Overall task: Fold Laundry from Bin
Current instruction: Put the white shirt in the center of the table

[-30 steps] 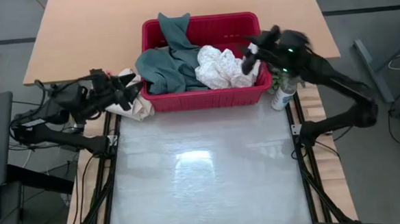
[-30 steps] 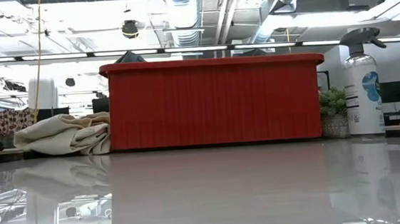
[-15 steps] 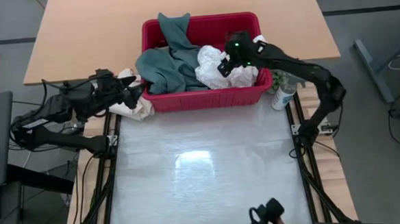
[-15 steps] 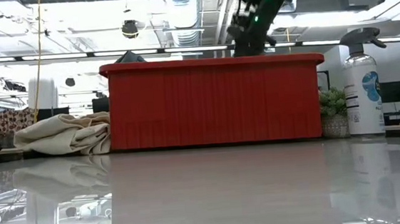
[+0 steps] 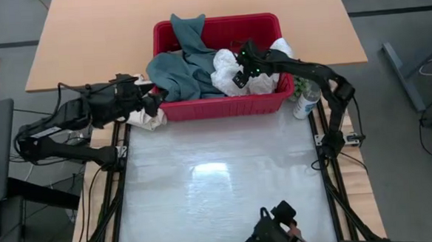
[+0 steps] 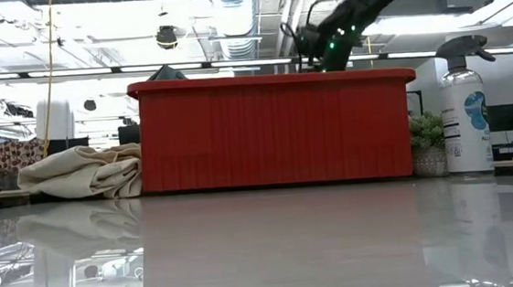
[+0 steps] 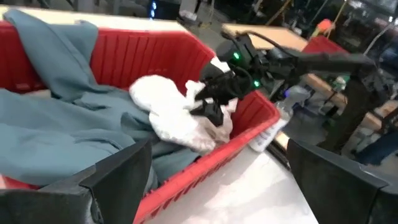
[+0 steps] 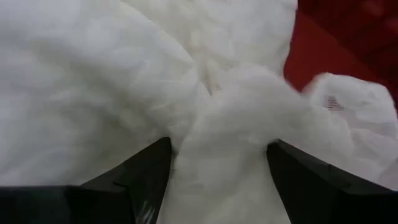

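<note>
The red bin (image 5: 223,107) stands at the table's far side. In it lie a teal-green garment (image 5: 176,67), one end draped over the bin's far rim, and a white towel (image 5: 232,74). My right gripper (image 5: 237,74) reaches down into the bin from the right. It is open, with its fingers (image 8: 146,171) on either side of a bunched ridge of the towel (image 8: 227,124). My left gripper (image 5: 154,102) hovers open at the bin's left end, pointing across the bin (image 7: 249,118), and holds nothing. My right gripper comes slanting down from the table's right side, its open fingers astride a raised fold of the white towel (image 8: 217,143). The cloth fills the gap between them. I cannot tell whether the fingers touch it. The towel lies in the bin.
A cream bundled cloth (image 5: 143,116) lies against the bin's left end, under my left arm. A spray bottle (image 5: 304,101) and a small plant (image 6: 428,144) stand at the bin's right end. A dark object (image 5: 277,229) shows at the table's near edge.
My right gripper has swung from above the bin's right end toward the left, tipped downward and sunk into the bin onto the white towel. My left gripper has edged toward the bin. The dark object has come into view at the near edge.
</note>
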